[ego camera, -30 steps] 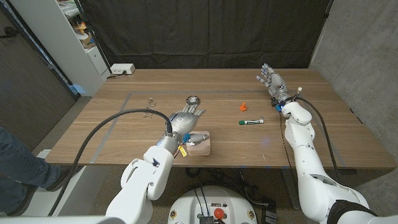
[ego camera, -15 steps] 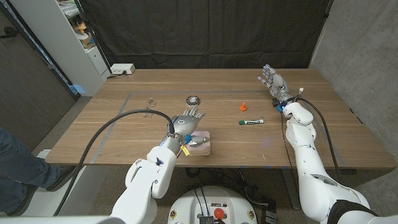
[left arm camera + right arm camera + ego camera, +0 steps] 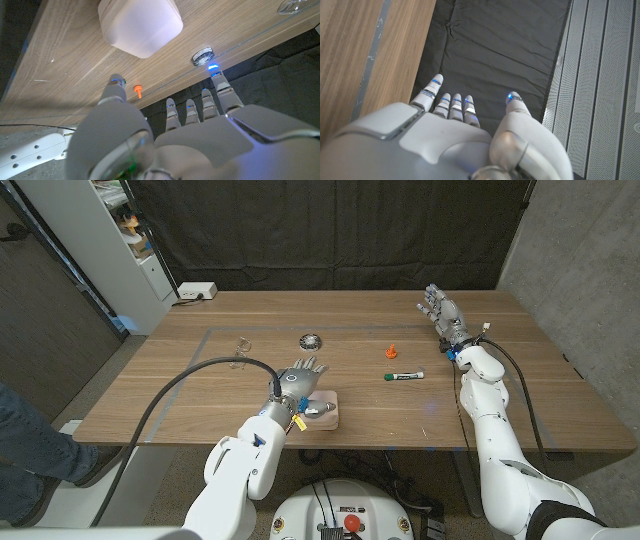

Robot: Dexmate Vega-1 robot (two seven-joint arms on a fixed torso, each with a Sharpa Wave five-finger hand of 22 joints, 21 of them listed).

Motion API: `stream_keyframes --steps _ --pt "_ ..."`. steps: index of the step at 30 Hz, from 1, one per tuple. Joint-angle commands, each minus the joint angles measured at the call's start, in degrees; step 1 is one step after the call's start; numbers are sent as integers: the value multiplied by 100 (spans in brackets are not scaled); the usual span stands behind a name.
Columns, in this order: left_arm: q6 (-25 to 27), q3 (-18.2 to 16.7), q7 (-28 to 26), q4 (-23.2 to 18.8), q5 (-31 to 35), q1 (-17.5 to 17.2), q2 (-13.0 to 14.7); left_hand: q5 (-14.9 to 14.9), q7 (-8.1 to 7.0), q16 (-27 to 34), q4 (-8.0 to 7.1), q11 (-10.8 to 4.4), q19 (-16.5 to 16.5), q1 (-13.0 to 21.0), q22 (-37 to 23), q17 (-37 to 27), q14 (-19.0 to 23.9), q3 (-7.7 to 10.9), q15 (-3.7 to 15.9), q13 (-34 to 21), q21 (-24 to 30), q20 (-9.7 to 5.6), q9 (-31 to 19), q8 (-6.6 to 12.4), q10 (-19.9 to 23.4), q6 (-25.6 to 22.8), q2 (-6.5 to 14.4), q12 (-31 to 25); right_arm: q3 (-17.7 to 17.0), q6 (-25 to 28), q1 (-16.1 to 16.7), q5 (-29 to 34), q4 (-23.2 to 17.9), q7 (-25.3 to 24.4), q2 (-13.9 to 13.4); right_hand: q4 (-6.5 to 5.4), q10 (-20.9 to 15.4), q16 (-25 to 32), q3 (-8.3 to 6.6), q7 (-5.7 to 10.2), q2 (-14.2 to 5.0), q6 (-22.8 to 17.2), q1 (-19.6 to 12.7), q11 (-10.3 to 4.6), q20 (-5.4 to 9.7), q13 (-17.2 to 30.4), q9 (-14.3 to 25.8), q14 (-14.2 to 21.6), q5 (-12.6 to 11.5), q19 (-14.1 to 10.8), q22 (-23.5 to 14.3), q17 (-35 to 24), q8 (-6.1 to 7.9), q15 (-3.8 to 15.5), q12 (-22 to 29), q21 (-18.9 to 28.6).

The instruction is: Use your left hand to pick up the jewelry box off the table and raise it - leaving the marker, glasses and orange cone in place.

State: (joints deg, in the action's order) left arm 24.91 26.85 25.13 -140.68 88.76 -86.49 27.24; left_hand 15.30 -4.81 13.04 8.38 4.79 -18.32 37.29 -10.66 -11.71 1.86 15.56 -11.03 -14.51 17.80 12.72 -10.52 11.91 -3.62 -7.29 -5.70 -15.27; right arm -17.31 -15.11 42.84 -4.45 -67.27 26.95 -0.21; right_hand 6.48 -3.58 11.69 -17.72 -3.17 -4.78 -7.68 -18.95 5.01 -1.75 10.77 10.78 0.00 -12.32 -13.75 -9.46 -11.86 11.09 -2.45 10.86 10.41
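Left hand [image 3: 300, 378] hovering open over the jewelry box [image 3: 324, 411].
We are holding our right hand [image 3: 441, 311] open, empty, well apart.

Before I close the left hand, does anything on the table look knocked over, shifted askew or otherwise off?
Nothing stands out. The jewelry box sits flat near the front edge under the open left hand. The cone stands upright, the marker lies beside it, and the glasses rest farther left, apart from the rest.
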Motion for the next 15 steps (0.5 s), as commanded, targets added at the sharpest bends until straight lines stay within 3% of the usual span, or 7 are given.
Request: stream_keyframes --steps 1,15 --pt "36 25 23 72 -54 -27 -8 47 15 -32 -19 -12 -48 53 1 -12 55 4 -15 -28 -15 0 -28 54 0 -96 5 -30 -25 17 74 -1 -123 -3 4 12 6 6 -10 46 36 -23 16 -34 -16 26 21 13 -19 -40 -27 -12 17 -20 45 43" --pt "174 260 222 231 286 55 -180 40 20 -49 -27 -3 -43 78 6 -6 52 -1 -18 -32 -59 1 -28 -8 -15 -4 18 -26 -129 -6 91 -69 -81 44 -22 12 2 7 -9 57 34 -26 20 -36 -21 26 21 17 -18 -38 -27 -12 17 -24 46 43"
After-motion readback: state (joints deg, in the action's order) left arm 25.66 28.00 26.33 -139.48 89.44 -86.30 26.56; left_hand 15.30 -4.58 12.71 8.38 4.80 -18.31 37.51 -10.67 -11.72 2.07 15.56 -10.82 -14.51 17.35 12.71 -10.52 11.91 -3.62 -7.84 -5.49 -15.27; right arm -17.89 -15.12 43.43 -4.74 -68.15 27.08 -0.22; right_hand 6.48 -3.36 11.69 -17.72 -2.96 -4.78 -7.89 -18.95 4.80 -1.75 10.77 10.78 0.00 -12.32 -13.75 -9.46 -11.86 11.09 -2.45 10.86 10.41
